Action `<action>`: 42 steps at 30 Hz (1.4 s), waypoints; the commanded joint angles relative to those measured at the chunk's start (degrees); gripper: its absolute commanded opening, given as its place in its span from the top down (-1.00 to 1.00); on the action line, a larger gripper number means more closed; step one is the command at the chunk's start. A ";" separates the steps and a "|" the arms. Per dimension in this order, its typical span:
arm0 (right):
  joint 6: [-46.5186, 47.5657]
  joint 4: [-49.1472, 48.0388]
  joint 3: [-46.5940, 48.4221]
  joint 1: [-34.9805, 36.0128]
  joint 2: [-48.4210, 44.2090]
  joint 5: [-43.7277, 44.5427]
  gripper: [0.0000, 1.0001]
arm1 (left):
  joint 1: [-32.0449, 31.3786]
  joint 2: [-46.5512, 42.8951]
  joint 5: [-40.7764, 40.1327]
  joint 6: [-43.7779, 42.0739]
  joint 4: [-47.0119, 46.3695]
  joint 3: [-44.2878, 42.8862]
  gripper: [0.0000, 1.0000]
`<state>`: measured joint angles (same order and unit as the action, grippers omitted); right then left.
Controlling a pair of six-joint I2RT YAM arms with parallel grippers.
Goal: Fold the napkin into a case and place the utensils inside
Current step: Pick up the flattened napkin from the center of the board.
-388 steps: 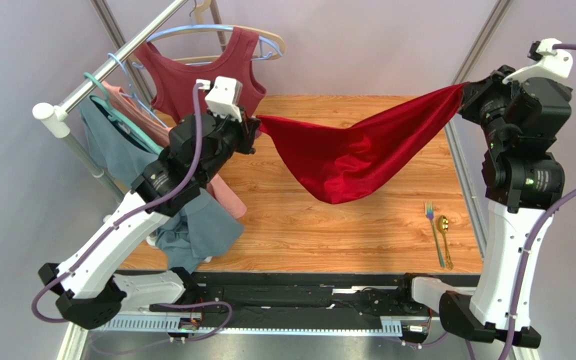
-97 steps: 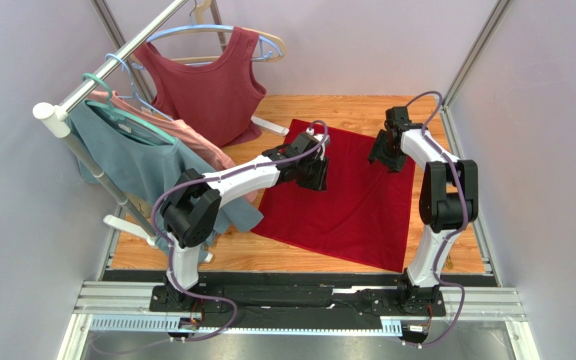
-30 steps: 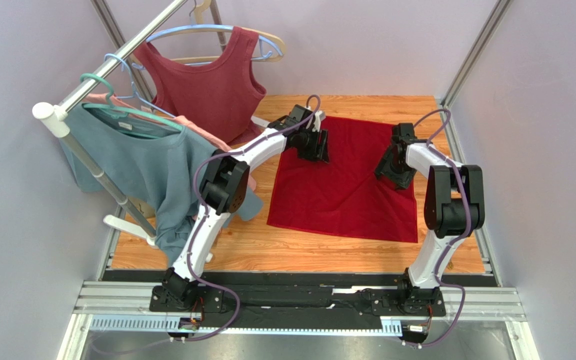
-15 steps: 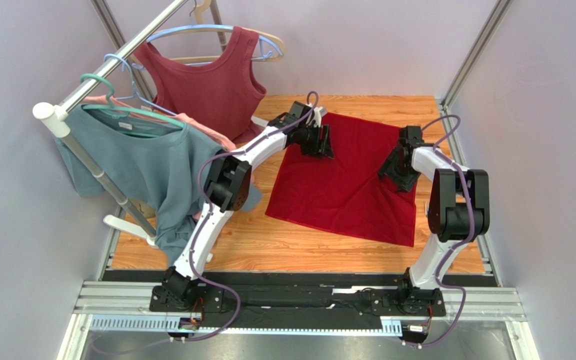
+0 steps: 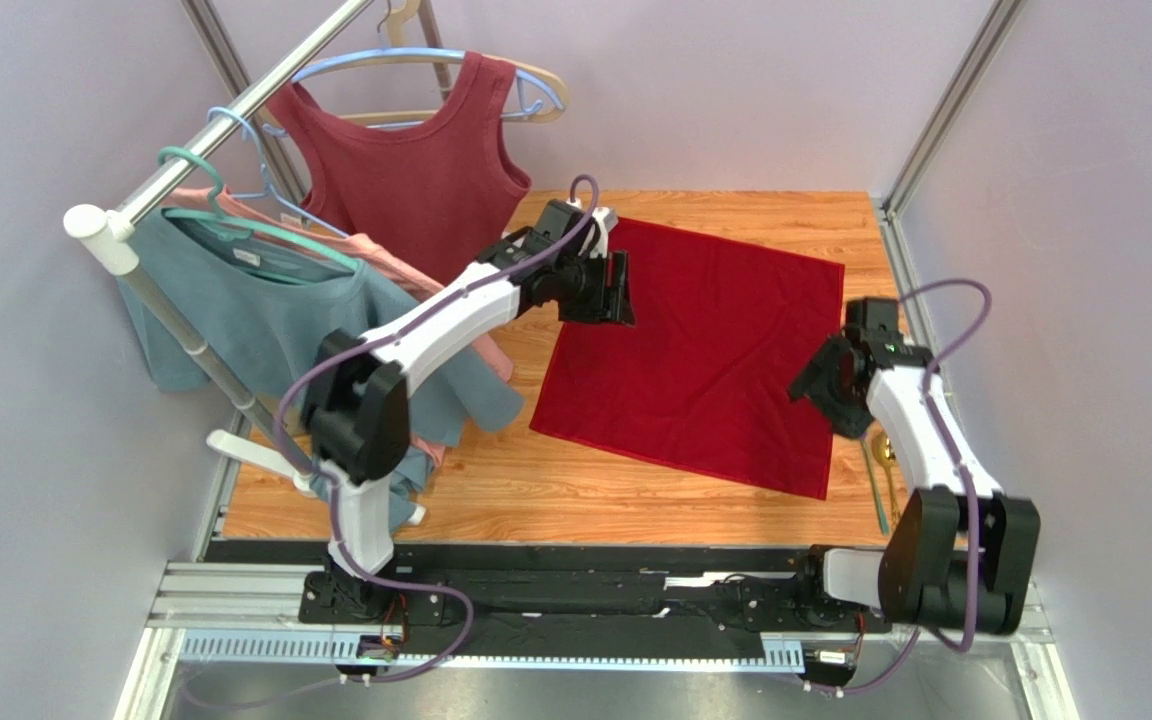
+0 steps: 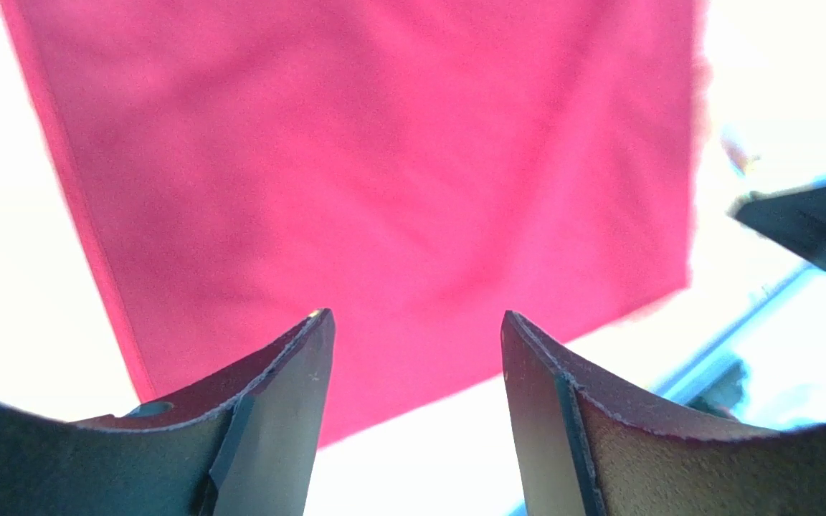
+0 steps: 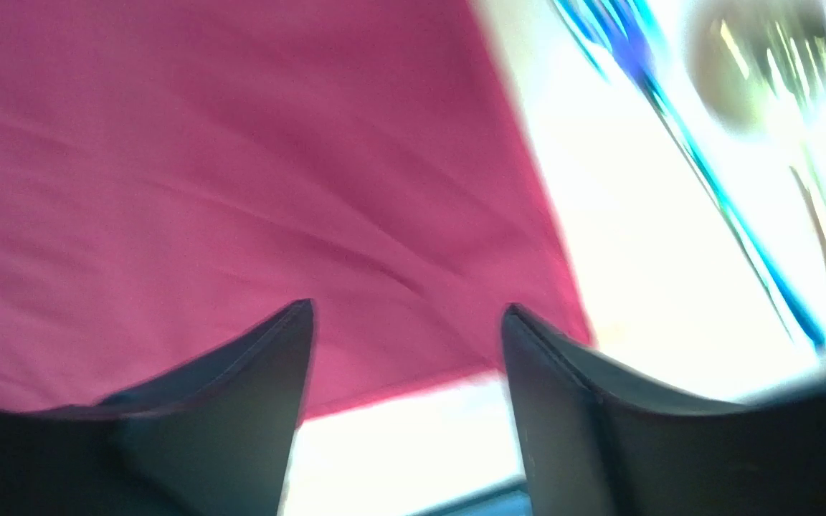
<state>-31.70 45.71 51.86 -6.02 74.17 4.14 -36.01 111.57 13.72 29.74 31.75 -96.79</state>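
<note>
The napkin [image 5: 695, 353] lies spread as one flat crimson sheet on the wooden table [image 5: 387, 503], turned slightly askew. No case is in view. My left gripper [image 5: 608, 294] hovers open over the napkin's left edge, and the left wrist view shows cloth [image 6: 385, 172] beyond the empty gripper [image 6: 415, 318]. My right gripper [image 5: 826, 393] is open above the napkin's right edge, near its front corner. The utensils [image 5: 881, 450], a gold spoon [image 7: 757, 54] and a bluish-handled fork [image 7: 708, 161], lie just right of the napkin [image 7: 223, 183], partly hidden under the right arm. Nothing sits in the right gripper [image 7: 407, 314].
A clothes rail [image 5: 207, 143] runs along the left side, carrying a maroon sleeveless top [image 5: 417, 165], a teal shirt [image 5: 259, 323] and a pink garment [image 5: 387, 263] close to the left arm. A metal frame post [image 5: 955, 93] borders the right side.
The right gripper has drawn back from the napkin's far right part to its near right edge. The left gripper slid from the far edge toward the left edge. The napkin turned slightly.
</note>
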 commanded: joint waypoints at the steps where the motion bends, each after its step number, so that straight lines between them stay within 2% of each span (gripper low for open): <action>1: -3.54 4.91 -7.39 -2.25 -6.57 -1.95 -0.16 | -5.64 -15.55 -2.92 6.29 -7.64 14.50 -0.31; 4: -7.74 7.36 -7.29 -4.77 -6.85 -2.91 0.06 | -8.89 -22.50 -2.73 7.00 -10.83 22.33 -0.28; 10: -11.27 5.80 -13.97 -9.36 -4.04 -3.18 0.13 | -10.93 -26.66 -1.68 3.84 -9.60 26.22 -0.24; 14: -12.95 5.97 -14.15 -9.53 -4.47 2.96 0.13 | -10.92 -27.11 -2.38 2.00 -9.42 26.57 -0.20; 20: -12.42 4.12 -14.67 -10.15 -1.49 2.80 0.06 | -10.92 -26.67 -1.23 2.61 -10.39 26.48 -0.20; 29: -12.50 -4.58 -19.68 -10.24 1.24 0.08 0.07 | -10.92 -26.23 -2.90 1.99 -9.42 26.39 -0.19; 33: -12.77 -7.56 -21.71 -10.24 1.59 -1.06 0.30 | -10.49 -25.44 -7.29 1.99 -6.80 27.44 -0.22; 37: -13.03 -6.52 -22.50 -9.98 -0.86 -1.94 0.74 | -10.13 -26.23 -13.61 2.34 -8.01 32.53 -0.23; 40: -13.47 -3.71 -21.71 -9.89 -4.46 -1.60 0.75 | -9.61 -25.70 -17.39 4.18 -7.14 35.61 -0.30; 42: -13.74 -1.52 -20.83 -9.71 -6.40 -1.51 0.85 | -8.91 -25.35 -19.68 5.68 -5.04 37.11 -0.36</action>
<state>-43.88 44.64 32.95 -16.21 69.47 1.28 -46.11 86.37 1.26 33.26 24.25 -61.69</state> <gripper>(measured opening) 0.119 0.651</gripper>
